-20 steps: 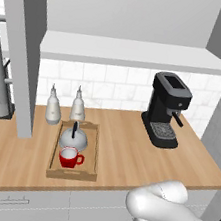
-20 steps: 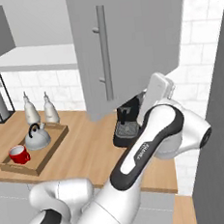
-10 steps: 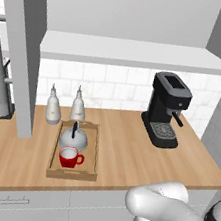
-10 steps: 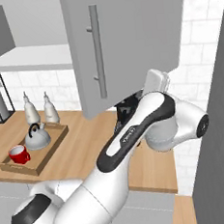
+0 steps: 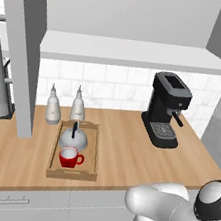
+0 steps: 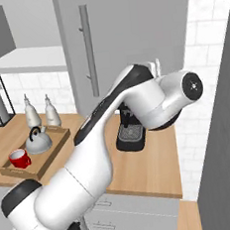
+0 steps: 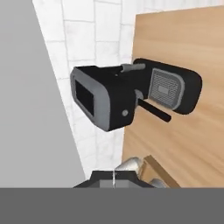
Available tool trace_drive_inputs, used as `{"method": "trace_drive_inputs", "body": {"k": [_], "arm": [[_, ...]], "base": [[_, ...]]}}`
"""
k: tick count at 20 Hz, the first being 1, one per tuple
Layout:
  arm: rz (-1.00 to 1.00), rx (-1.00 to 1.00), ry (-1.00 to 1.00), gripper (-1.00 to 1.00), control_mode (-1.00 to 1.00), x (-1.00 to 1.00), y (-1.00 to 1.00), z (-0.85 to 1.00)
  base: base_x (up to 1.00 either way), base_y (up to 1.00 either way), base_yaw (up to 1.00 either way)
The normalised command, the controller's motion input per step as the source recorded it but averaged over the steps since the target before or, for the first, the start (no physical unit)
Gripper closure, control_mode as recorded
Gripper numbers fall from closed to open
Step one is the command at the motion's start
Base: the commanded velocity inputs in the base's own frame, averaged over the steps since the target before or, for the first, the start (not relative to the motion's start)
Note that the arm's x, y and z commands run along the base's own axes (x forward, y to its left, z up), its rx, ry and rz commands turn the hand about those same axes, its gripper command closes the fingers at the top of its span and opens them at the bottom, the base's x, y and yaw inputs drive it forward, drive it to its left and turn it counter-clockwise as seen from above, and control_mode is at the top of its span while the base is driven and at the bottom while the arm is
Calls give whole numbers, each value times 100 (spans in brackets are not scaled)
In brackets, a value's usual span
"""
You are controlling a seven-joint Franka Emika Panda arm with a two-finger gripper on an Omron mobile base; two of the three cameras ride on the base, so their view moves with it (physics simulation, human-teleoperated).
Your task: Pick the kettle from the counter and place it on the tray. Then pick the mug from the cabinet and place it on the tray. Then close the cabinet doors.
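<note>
Claw (image 7: pixel 113 178) pressed fully together with nothing between its tips, seen at the bottom of the hand view, looking down on the black coffee machine (image 7: pixel 131 94) and the wooden counter (image 7: pixel 183 144). On the right base view the arm has swung higher and a little further left than half a second ago, and its big white elbow now covers the top of the coffee machine. The cabinet door (image 6: pixel 125 46) with its long silver bar handle (image 6: pixel 87 50) fills more of that view than before. Over on the tray (image 5: pixel 71 171), nothing has shifted: the kettle (image 5: pixel 73 137) sits at the back, the red mug (image 5: pixel 69 157) just in front of it. Two white bottles (image 5: pixel 64 105) stand behind the tray by the tiled wall.
</note>
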Motion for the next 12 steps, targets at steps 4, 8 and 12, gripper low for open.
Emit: {"method": "trace_drive_inputs", "body": {"k": [4,8,12], "arm": [[39,-26,0,100,-100,1,-13,86],[31,-30,-3,100,-100,0,4,95],[9,-33,-20,100,-100,0,45,67]], "base": [[0,0,0],[0,0,0],[0,0,0]]}}
